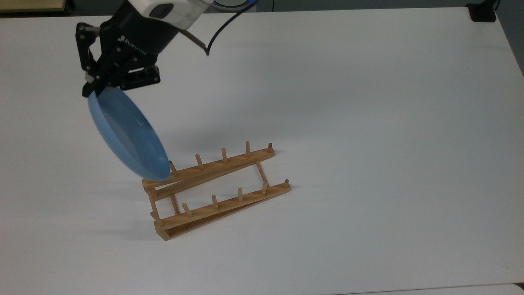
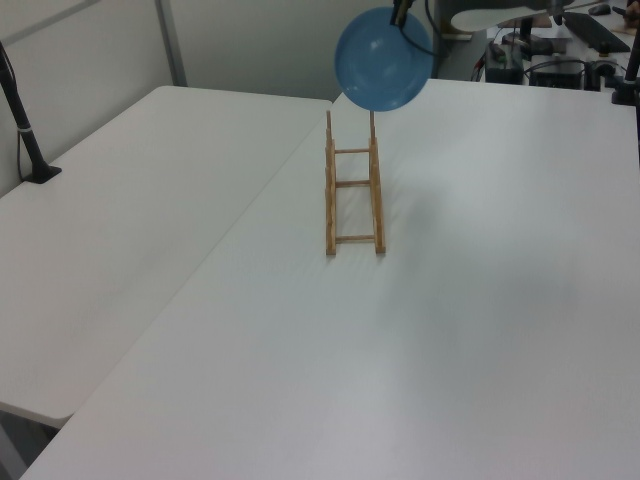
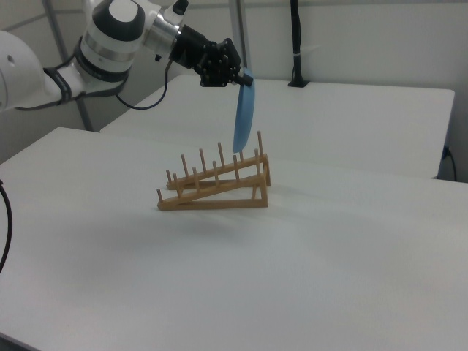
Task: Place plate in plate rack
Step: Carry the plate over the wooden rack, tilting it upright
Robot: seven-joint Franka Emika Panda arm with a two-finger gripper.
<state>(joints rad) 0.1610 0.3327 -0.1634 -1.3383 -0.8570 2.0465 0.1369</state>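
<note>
Gripper (image 1: 91, 88) is at the top view's upper left, fingers clamped on the upper rim of the plate (image 1: 128, 135). In the right view the gripper (image 3: 241, 79) comes in from the right view's left on the white arm (image 3: 110, 40).

The plate hangs nearly vertical, edge-on in the right view (image 3: 243, 121), rim up at the gripper, lowest edge pointing down. In the top view its long axis runs diagonally from upper left to lower right, concave face toward the top view's right. In the left view the plate (image 2: 383, 60) shows as a full disc, facing the camera.

The plate is in the air above the raised end of the plate rack (image 1: 217, 190), not seated between pegs. In the right view its bottom edge is just above the tall-end pegs; whether it touches one I cannot tell.

The rack sits on the white table (image 1: 368, 123), long axis running from the top view's lower left to upper right, high end at the left. In the right view the rack (image 3: 216, 184) slopes up toward the right view's right. In the left view the rack (image 2: 353, 185) runs away from the camera, plate over its far end.
</note>
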